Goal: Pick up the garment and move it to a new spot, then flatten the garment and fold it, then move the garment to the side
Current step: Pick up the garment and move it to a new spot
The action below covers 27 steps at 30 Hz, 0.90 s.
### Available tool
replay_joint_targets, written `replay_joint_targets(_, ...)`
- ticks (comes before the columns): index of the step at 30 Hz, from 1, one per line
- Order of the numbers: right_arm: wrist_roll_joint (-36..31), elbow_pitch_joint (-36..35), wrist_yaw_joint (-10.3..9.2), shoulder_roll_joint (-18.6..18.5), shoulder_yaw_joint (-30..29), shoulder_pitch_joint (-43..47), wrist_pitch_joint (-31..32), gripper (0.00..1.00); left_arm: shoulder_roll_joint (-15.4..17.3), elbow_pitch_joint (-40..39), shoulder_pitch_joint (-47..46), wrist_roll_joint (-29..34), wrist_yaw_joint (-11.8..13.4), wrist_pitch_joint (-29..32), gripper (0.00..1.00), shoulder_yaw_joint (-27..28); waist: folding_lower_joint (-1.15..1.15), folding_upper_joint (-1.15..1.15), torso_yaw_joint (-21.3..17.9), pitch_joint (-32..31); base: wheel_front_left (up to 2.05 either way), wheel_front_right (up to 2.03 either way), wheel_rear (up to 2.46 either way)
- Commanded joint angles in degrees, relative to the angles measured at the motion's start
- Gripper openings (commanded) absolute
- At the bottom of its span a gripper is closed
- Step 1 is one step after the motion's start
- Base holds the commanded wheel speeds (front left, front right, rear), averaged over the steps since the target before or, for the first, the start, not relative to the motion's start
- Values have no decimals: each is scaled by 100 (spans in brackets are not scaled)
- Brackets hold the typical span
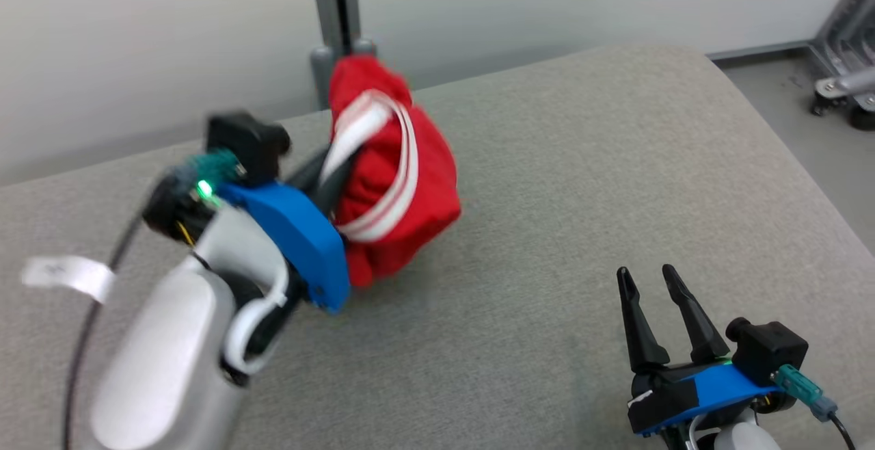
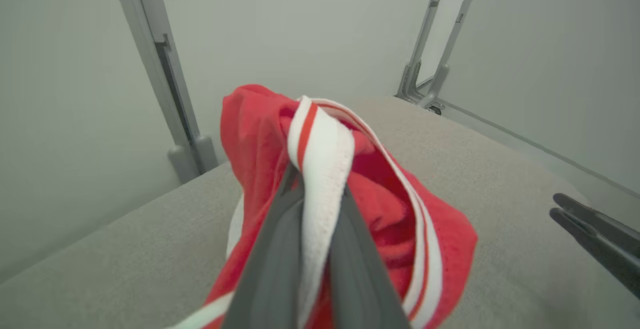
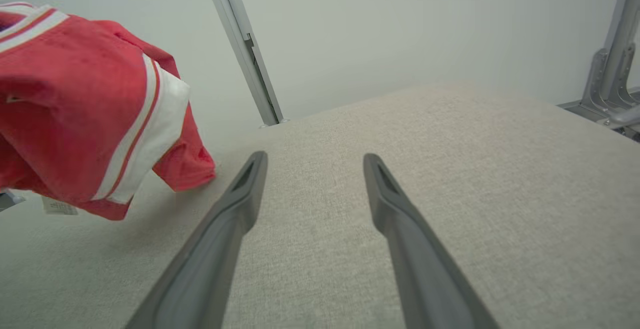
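The left gripper (image 2: 317, 200) is clenched on a bunched red knit garment with white, red-lined stripe bands (image 1: 432, 176). In the left wrist view its two dark fingers run up from 6 o'clock, almost together, and a white band of the garment is pinched in the narrow slot between them. The band folds over the fingertips and the red cloth bulges beyond and to either side.

In the head view the garment sits at about 11 o'clock from the middle. It is gathered into a lump that hangs from the fingers over the pale grey woven fabric surface (image 1: 581, 163). The blue-covered wrist and pale forearm reach in from 8 o'clock. In the right wrist view the bundle is at 9 to 10 o'clock, with a shadow on the surface under it. Whether its lowest corner touches the surface I cannot tell.

The right gripper (image 1: 647, 273) is released, its fingers spread wide and holding nothing. It stands at about 4 o'clock in the head view, well apart from the garment, fingers pointing toward 12. In its own wrist view only bare fabric surface lies between the two fingers.

A grey metal post (image 1: 335, 12) rises behind the garment at 12 o'clock, against a plain pale wall. A grey metal frame base (image 1: 844, 60) stands on the floor at 2 o'clock. A white paper tag (image 1: 68, 275) is on the left arm's black cable at 9 o'clock.
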Motion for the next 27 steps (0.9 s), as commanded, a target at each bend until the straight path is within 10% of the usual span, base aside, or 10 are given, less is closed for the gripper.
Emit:
replay_joint_targets(1, 45, 4, 2, -28, 24, -52, -25, 100, -120, 279, 222, 38, -3, -257, 0, -94, 0, 0, -119, 19, 0, 0, 0)
replay_joint_targets(5, 67, 53, 3, -25, 70, -65, -28, 100, -389, 1236, 562, 233, 79, -746, 0, -368, 0, 0, -256, 66, 0, 0, 0)
replay_joint_targets(7, 65, 72, 3, -26, 82, -47, -28, 100, -491, 1668, 623, 338, 104, -896, 49, -487, 0, 0, -273, 51, 0, 0, 0)
replay_joint_targets(8, 63, 79, 2, -26, 85, -31, -28, 100, -565, 1864, 653, 328, 131, -952, 100, -515, 0, 0, -274, 34, 0, 0, 0)
replay_joint_targets(27, -346, -90, 3, -26, -278, 391, 209, 100, -654, 1598, 1988, 51, 555, -3711, 100, 398, 0, 0, 933, -567, 0, 0, 0)
